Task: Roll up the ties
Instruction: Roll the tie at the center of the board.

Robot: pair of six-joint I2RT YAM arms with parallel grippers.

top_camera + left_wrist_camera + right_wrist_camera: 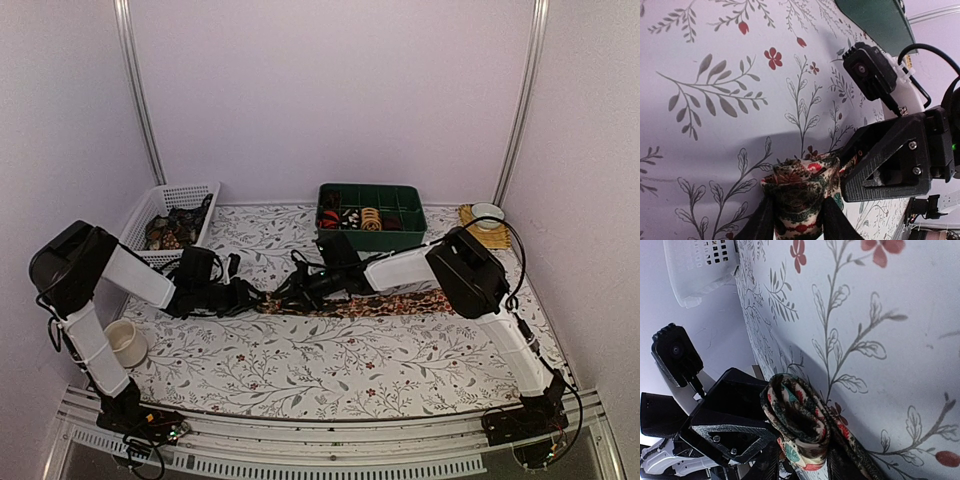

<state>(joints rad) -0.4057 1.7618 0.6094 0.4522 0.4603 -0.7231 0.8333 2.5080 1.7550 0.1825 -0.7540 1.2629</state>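
Floral-print counter (300, 370). The left end effector (797, 222) and right end effector (802, 465), jaws narrowed, both pinch 1 folded tie (800, 187).

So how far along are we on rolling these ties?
Done: several rolled ties sit in the green tray. In hand: the left gripper and right gripper both pinch the folded end of the floral tie; its length lies unrolled on the table. Left: finish this roll, then the ties in the white basket.

walls (330, 90): plain pale lilac | table (330, 372): floral-print cloth | corner posts (140, 100): metal
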